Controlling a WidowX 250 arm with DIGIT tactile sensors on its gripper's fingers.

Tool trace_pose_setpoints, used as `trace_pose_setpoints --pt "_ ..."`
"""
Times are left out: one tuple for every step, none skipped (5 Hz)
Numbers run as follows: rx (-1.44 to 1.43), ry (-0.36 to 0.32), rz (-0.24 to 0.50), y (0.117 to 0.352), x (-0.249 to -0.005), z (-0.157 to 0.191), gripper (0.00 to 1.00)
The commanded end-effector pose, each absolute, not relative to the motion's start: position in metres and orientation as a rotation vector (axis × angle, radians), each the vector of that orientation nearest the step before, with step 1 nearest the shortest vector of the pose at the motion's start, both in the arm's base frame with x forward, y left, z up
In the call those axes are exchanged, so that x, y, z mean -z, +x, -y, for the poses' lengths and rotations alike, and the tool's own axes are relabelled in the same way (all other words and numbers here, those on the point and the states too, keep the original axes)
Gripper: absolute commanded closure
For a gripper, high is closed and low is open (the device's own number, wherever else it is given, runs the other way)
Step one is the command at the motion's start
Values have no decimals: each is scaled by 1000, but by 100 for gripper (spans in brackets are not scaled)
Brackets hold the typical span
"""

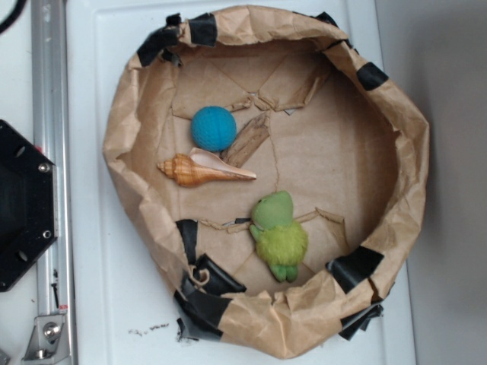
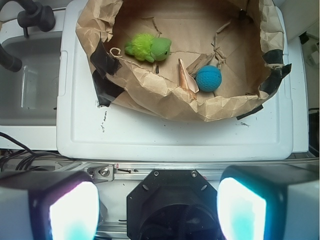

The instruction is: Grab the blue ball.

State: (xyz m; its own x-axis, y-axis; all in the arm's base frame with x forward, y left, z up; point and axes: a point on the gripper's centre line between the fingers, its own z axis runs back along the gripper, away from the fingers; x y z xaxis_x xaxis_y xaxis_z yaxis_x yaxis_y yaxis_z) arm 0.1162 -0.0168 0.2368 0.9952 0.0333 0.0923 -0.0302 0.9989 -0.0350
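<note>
The blue ball point(image 1: 213, 128) point(image 2: 208, 78), round and fuzzy, lies inside a brown paper nest point(image 1: 415, 163) point(image 2: 150, 97), in its upper left part in the exterior view. A seashell point(image 1: 204, 169) point(image 2: 187, 77) rests just beside it. My gripper point(image 2: 158, 207) is open, its two pale fingers point(image 2: 74, 212) spread wide at the bottom of the wrist view with nothing between them. It hangs over the black robot base point(image 2: 175, 202), well short of the nest and the ball. The gripper does not show in the exterior view.
A green plush toy point(image 1: 278, 236) point(image 2: 148, 47) lies in the nest, apart from the ball. Black tape patches point(image 1: 209, 293) hold the nest's raised paper wall. The nest sits on a white lid point(image 2: 175, 137). A metal rail point(image 1: 47, 175) and the black base point(image 1: 23, 204) lie left.
</note>
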Motion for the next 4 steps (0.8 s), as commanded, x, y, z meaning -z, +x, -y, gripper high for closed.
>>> trace_pose_setpoints --pt "-32 -34 93 116 -237 17 0" --pt "-57 -228 35 166 -209 8 0" --pt "-114 -135 85 194 -188 -8 0" --pt "-345 117 -45 208 -167 -31 0"
